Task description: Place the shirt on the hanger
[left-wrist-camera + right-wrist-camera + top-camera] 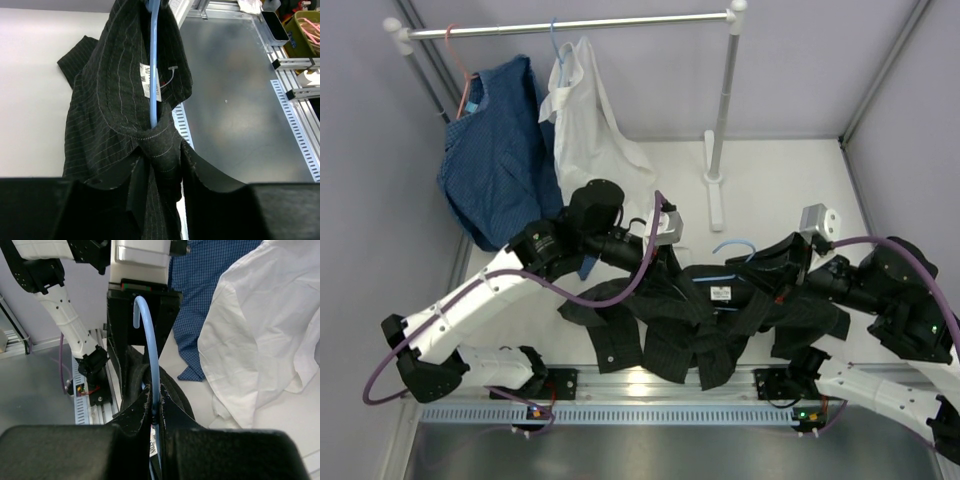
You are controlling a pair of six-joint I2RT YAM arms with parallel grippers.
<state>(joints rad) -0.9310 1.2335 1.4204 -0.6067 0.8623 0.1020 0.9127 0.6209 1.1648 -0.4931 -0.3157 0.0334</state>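
Observation:
The black pinstriped shirt [695, 325] lies crumpled and partly lifted between the arms. The light-blue wire hanger [732, 246] runs into its collar, hook pointing away from the bases. My left gripper [670, 258] is closing on the shirt's collar fabric [125, 100], seen in the left wrist view [159, 170], with the hanger wire [154, 75] running down into the collar beside the white label. My right gripper [752, 275] is shut on the hanger's neck [150, 345], just below the hook, in the right wrist view [156, 412]. The two grippers face each other closely.
A clothes rack [570, 25] stands at the back, with a blue shirt [495, 150] on a pink hanger and a white shirt [585, 120] on a blue hanger. The rack's right post and foot [717, 190] stand behind the shirt. A slotted rail [650, 412] runs along the near edge.

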